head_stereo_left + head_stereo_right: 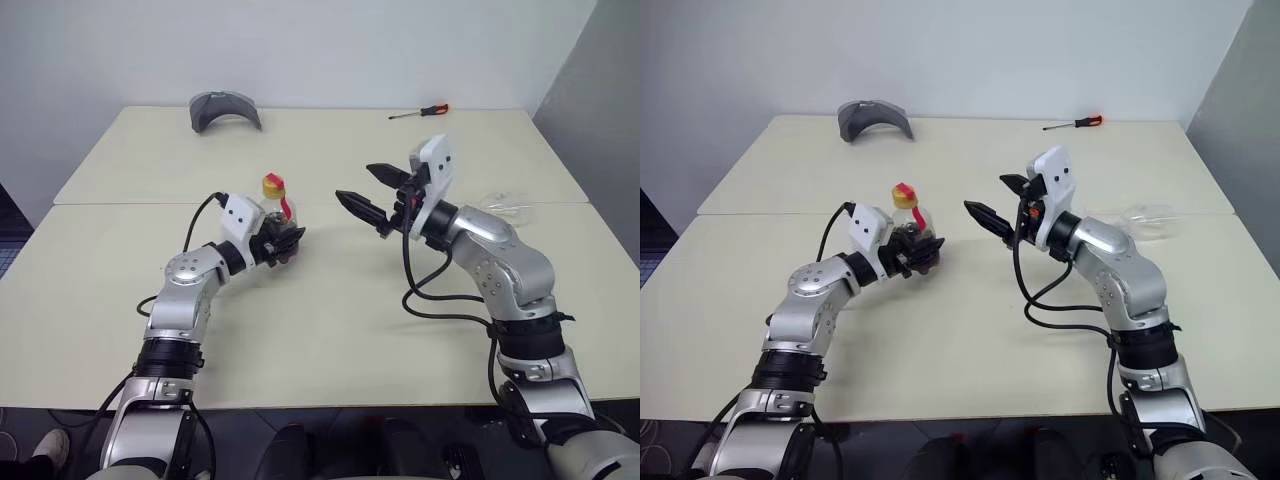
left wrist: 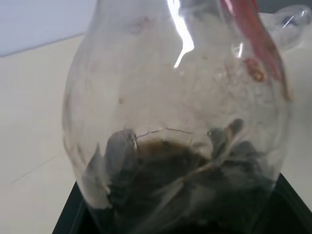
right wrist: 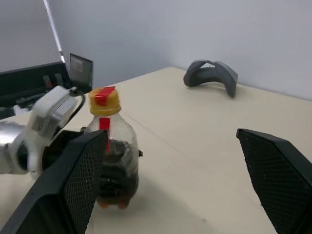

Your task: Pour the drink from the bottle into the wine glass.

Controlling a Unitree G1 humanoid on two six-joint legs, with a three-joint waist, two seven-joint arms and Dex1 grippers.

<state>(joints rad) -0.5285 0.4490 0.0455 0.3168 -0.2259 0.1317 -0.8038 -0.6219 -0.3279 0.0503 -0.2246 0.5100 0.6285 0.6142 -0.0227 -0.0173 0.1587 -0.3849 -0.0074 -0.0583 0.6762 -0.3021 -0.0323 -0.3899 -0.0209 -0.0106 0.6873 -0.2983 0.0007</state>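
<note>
Above the pale table (image 1: pixel 330 330) your left gripper (image 1: pixel 287 243) clamps the upright, capped bottle (image 1: pixel 276 215) low on its body, your right gripper (image 1: pixel 372 192) hovering wide open and empty nearby, probably for the cap, while the wine glass (image 1: pixel 1148 218) seems to lie far right.

bottle (image 3: pixel 113 161): clear glossy plastic, smooth
cap (image 3: pixel 104 101): yellow matt plastic
worktop (image 1: pixel 330 320): cream, smooth, matt
right pincer (image 1: pixel 370 190) fingers (image 3: pixel 78 185): black, mesh-textured pads
</note>
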